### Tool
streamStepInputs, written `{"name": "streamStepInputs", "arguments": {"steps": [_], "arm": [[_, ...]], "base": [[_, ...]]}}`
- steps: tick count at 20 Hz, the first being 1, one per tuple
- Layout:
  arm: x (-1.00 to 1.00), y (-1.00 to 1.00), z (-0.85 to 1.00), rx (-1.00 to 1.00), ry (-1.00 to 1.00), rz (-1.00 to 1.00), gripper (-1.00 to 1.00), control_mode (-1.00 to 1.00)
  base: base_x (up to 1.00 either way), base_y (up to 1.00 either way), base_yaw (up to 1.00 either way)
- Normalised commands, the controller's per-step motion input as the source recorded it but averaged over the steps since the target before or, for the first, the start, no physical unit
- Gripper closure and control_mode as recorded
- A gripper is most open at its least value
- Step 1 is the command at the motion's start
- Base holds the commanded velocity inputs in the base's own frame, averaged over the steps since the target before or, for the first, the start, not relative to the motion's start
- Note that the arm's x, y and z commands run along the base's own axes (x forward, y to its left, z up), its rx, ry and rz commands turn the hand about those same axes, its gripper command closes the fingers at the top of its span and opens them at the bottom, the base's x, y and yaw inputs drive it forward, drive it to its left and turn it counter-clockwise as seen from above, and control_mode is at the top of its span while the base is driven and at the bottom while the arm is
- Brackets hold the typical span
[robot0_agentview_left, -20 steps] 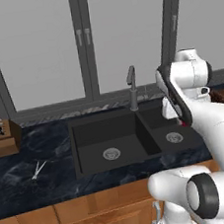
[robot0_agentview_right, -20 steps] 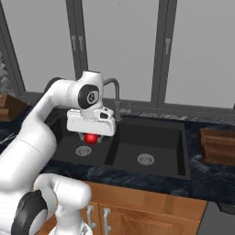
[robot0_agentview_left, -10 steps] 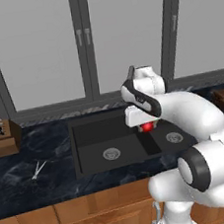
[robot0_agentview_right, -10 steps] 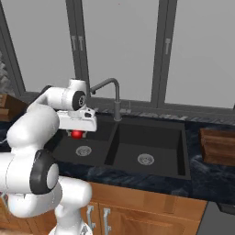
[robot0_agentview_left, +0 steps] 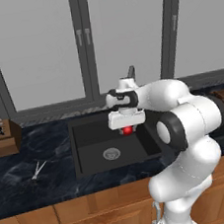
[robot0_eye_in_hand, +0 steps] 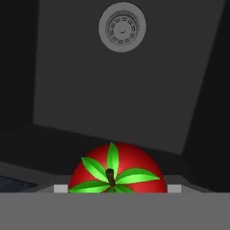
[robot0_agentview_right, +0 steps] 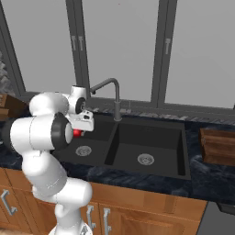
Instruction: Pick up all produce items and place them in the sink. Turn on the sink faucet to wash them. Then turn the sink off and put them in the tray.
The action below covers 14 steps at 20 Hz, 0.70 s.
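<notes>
My gripper (robot0_agentview_left: 127,126) is shut on the produce item, a small glossy red fruit (robot0_agentview_left: 127,130) with a green leafy top. It hangs above the left basin of the black sink (robot0_agentview_left: 90,139). From the right base view the fruit (robot0_agentview_right: 77,133) peeks out beside the hand (robot0_agentview_right: 82,123), left of the faucet (robot0_agentview_right: 114,94). The hand view has the fruit (robot0_eye_in_hand: 117,170) between the finger tips, with the basin's silver drain (robot0_eye_in_hand: 122,27) below it. The faucet (robot0_agentview_left: 131,72) rises just behind the arm. The reddish-brown tray (robot0_agentview_right: 219,146) lies on the counter right of the sink (robot0_agentview_right: 151,137).
Silver scissors (robot0_agentview_left: 38,171) lie on the dark marble counter left of the sink. A light wooden block with black handles (robot0_agentview_left: 2,135) stands at the far left by the windows. The arm's elbow (robot0_agentview_left: 189,117) is clear of the right basin.
The arm has swung left across the sink with the fruit in its grip, from over the right basin to over the left basin. The grip has not changed.
</notes>
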Motion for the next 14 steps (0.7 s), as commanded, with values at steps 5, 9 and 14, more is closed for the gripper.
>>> {"name": "streamStepInputs", "arguments": {"steps": [5, 9, 14], "arm": [[0.76, 0.12, -0.96, -0.03, -0.03, 0.00, 1.00, -1.00], [0.66, 0.10, -0.94, 0.00, -0.06, 0.00, 1.00, -1.00], [0.49, 0.14, -0.83, 0.00, -0.08, 0.00, 1.00, -1.00]], "base": [[0.00, 0.00, 0.00], [0.00, 0.00, 0.00], [0.00, 0.00, 0.00]]}}
